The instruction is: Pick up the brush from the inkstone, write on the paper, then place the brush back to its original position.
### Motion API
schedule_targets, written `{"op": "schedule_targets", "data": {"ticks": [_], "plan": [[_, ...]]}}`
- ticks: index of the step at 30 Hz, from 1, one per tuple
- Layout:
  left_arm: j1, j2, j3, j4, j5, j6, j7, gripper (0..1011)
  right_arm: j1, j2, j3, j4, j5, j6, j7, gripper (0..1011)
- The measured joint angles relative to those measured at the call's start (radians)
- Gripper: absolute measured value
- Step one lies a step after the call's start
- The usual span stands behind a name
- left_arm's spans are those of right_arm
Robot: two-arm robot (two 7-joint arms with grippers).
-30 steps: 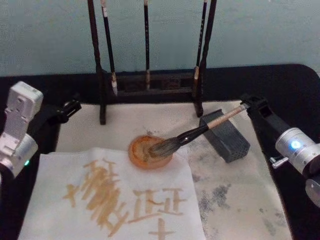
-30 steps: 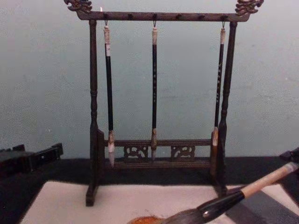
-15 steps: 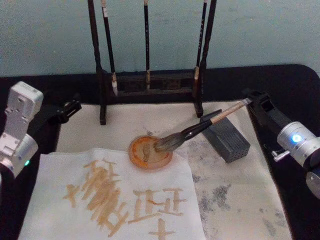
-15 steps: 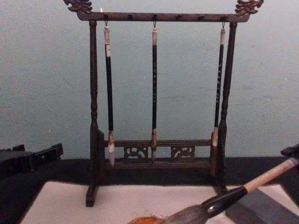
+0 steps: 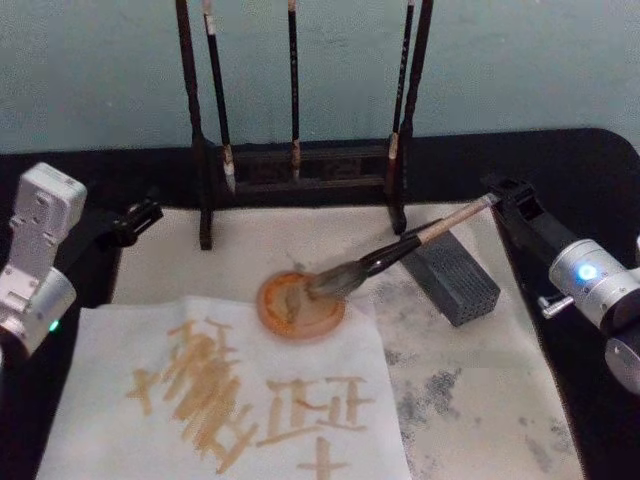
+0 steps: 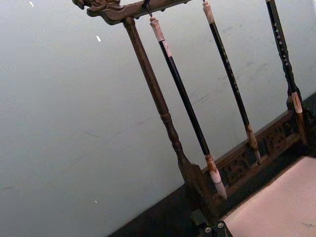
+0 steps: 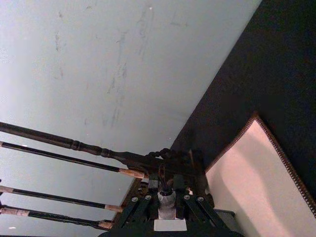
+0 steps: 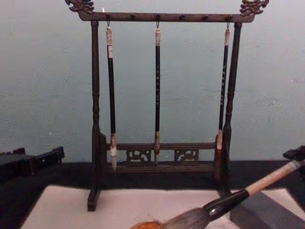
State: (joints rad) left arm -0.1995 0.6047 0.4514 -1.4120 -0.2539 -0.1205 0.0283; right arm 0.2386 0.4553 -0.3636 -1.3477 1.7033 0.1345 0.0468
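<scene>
Compared with a second ago, large calligraphy brush with bushy grey-brown head and beige handle [image 5: 390,257] has lifted slightly and shifted right, bristles now at the far rim of the round orange inkstone dish [image 5: 300,305]. Right claw [image 5: 497,198] grips the handle's top end. Wide cream paper [image 5: 230,400] in front already carries tan strokes, so this looks like the put-back step. Next: lower the shaft toward the dark grey block [image 5: 452,279], then let go. Left claw [image 5: 145,213] sits idle at table's left; it's fully open.

White-cased left forearm [image 5: 38,255] (green light); silver right wrist [image 5: 592,283], blue light; black pincers.
</scene>
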Motion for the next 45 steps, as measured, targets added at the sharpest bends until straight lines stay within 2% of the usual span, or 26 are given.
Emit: {"op": "schedule_targets", "data": {"ticks": [18, 36, 45], "plan": [[0.0, 0.0, 0.0, 0.0, 0.0, 0.0, 0.0, 1002, 0.021, 0.009, -0.036, 0.024, 0.03, -0.028, 0.008, 182], [0.0, 0.0, 0.0, 0.0, 0.0, 0.0, 0.0, 1000, 0.012, 0.021, -0.058, 0.035, 0.078, -0.061, 0.015, 182], [0.0, 0.0, 0.0, 0.0, 0.0, 0.0, 0.0, 1002, 0.012, 0.025, -0.064, 0.035, 0.085, -0.07, 0.009, 181]]}}
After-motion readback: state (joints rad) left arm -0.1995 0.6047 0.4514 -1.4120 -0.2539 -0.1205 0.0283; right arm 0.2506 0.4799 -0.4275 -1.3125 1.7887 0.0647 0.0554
